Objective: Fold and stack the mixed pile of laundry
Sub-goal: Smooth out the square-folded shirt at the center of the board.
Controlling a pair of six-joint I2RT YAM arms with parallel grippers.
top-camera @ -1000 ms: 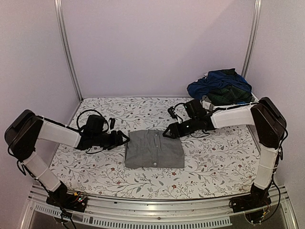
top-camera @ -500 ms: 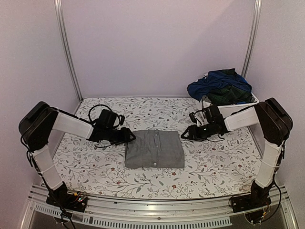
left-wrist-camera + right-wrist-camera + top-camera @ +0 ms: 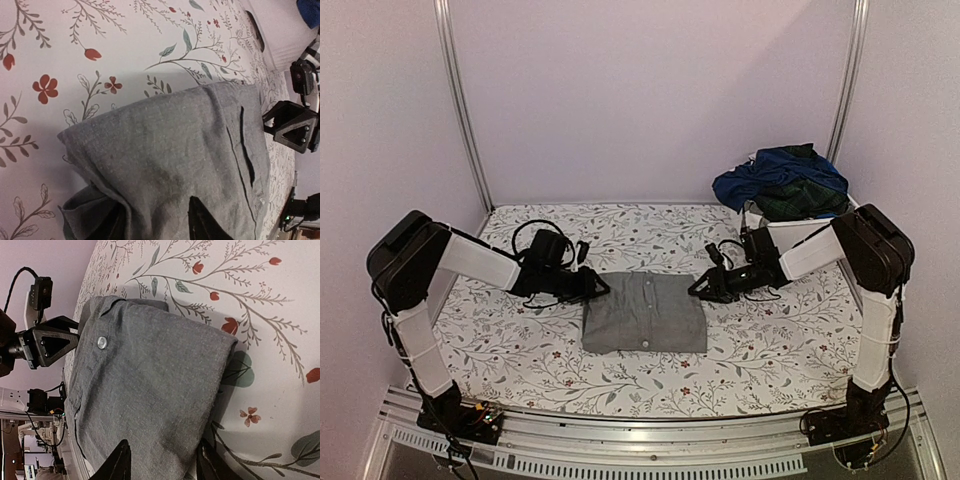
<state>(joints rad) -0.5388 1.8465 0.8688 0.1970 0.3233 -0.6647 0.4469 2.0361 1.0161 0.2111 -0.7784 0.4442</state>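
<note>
The left jaws are spread apart, their 2 dark fingertips (image 3: pixel 201 225) straddling the left edge of the grey garment (image 3: pixel 165 150); cloth lies between them, but we see no pinch on it. The right jaws are likewise parted at the garment's right edge, with grey fabric filling the gap and nothing clamped.

We judge that the left arm (image 3: pixel 470 262) and the right arm (image 3: pixel 810 250) come in low from opposite sides so that both edges can be taken together, either for 1 more fold or to carry the bundle off without it falling open.

The grey garment sits as a tidy rectangle in the middle of the counter (image 3: pixel 520 350), a little toward the near side, its button strip facing up. It lies alone there, so no stack exists yet.

At the far right stands the white bin (image 3: pixel 820 225), heaped above its rim. A navy blue garment (image 3: pixel 770 178) drapes over the top and down the left side, and a dark green plaid garment (image 3: pixel 802 198) is bunched just beneath it. Both look crumpled, so we reckon most of the task remains.
</note>
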